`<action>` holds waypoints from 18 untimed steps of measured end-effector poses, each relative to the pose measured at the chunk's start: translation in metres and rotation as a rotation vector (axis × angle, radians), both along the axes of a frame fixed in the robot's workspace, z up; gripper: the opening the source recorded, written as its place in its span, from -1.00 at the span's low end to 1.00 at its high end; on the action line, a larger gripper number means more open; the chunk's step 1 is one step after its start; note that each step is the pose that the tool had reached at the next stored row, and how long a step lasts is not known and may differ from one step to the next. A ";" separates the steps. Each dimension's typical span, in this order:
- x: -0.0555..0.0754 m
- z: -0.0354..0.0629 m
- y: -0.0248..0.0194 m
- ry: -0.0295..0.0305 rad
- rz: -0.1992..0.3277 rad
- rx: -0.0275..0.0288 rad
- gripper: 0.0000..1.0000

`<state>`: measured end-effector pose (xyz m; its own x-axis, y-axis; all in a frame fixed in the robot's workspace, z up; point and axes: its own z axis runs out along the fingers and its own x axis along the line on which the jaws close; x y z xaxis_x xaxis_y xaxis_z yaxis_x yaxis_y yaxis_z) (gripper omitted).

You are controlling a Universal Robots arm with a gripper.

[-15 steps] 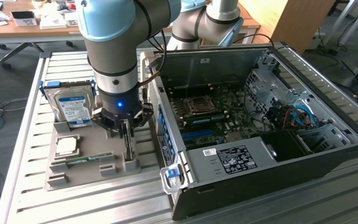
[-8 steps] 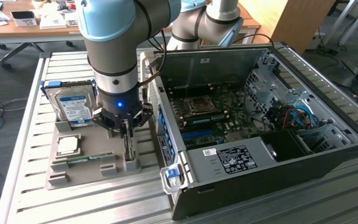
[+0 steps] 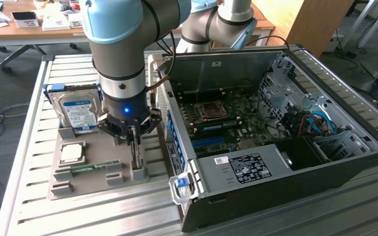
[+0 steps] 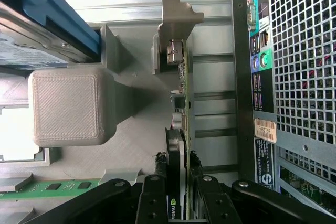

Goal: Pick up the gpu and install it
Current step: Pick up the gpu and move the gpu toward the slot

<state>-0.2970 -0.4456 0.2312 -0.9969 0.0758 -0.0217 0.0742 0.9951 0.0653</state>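
Thin dark circuit-card gpu (image 4: 178, 129) stands edge-up in grey plastic holder (image 3: 84, 189), long axis square to the jaws' closing line; jaws apparently clamped on it.

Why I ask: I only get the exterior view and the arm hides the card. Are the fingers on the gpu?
Observer: Yes. In the wrist view the gripper is closed on the gpu, pressing both of its faces.
Operator: Is it out of the holder?
Observer: It doesn't look so. It stands on edge in the grey holder.
Operator: Which way does it face?
Observer: The green board side faces the computer case; the dark side faces away.
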 end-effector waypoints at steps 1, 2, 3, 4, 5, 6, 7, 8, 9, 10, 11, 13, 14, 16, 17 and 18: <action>0.000 0.0000 0.0000 0.0000 0.000 0.0000 -0.47; 0.000 0.0000 0.0000 0.0000 0.000 0.0000 -0.47; 0.000 0.0000 0.0000 -0.0001 0.000 -0.0001 -0.47; 0.000 0.0000 0.0000 -0.0001 0.000 0.0000 -0.47; 0.000 0.0000 0.0000 -0.0001 0.000 0.0000 -0.47; 0.000 0.0000 0.0000 -0.0001 0.002 0.0000 -0.47; 0.000 0.0000 0.0000 0.0000 0.008 0.0000 -0.47; 0.000 0.0000 0.0000 -0.0001 0.016 0.0000 -0.47; 0.000 0.0000 0.0000 -0.0001 0.023 0.0000 -0.47; 0.000 0.0000 0.0000 -0.0001 0.026 0.0000 -0.47; 0.000 0.0000 0.0000 -0.0001 0.027 0.0000 -0.47; 0.000 0.0000 0.0000 0.0000 0.027 0.0000 -0.47; 0.000 0.0000 0.0000 0.0000 0.027 0.0000 -0.47; 0.000 0.0001 0.0000 -0.0001 0.027 0.0000 -0.47; 0.000 0.0006 0.0000 -0.0004 0.027 0.0002 -0.47; 0.000 0.0020 0.0000 -0.0002 0.027 0.0002 -0.47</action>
<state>-0.2970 -0.4456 0.2331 -0.9986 0.0491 -0.0219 0.0476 0.9967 0.0654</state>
